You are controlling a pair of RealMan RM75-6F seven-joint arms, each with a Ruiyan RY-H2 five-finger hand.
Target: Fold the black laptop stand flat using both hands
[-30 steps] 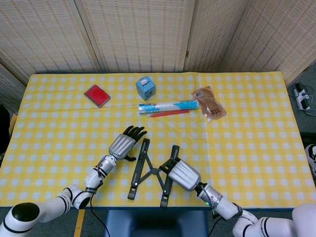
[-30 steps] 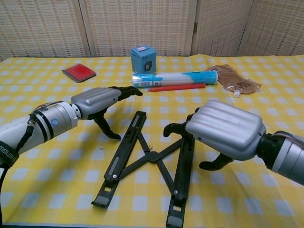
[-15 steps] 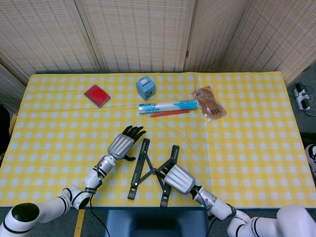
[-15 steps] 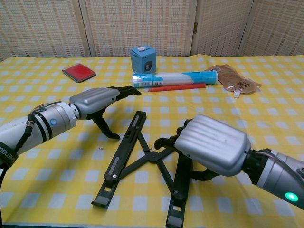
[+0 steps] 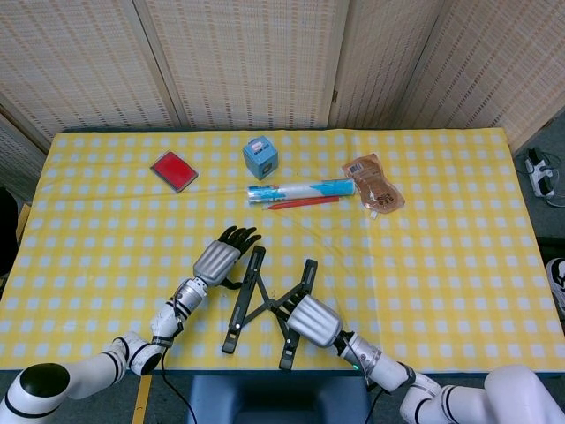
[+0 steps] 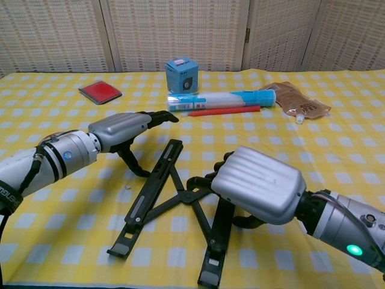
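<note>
A yellow-and-white checked cloth (image 5: 459, 238) covers the surface. Toward the far edge, left of centre, lies a flat red pad (image 5: 173, 170). A small blue box (image 5: 260, 156) stands upright near the middle of the far edge. Just in front of it a blue-and-white tube (image 5: 300, 190) lies on its side (a thin red stick (image 5: 303, 203) runs along its near side). A brown pouch (image 5: 373, 183) lies just beside the tube's right end.

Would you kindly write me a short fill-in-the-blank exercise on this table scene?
1. The right robot hand rests on the black ____.
2. The tablecloth is checked white and ____.
3. The small box behind the tube is ____.
4. The flat square at the far left is ____.

Missing words: stand; yellow; blue; red
</note>
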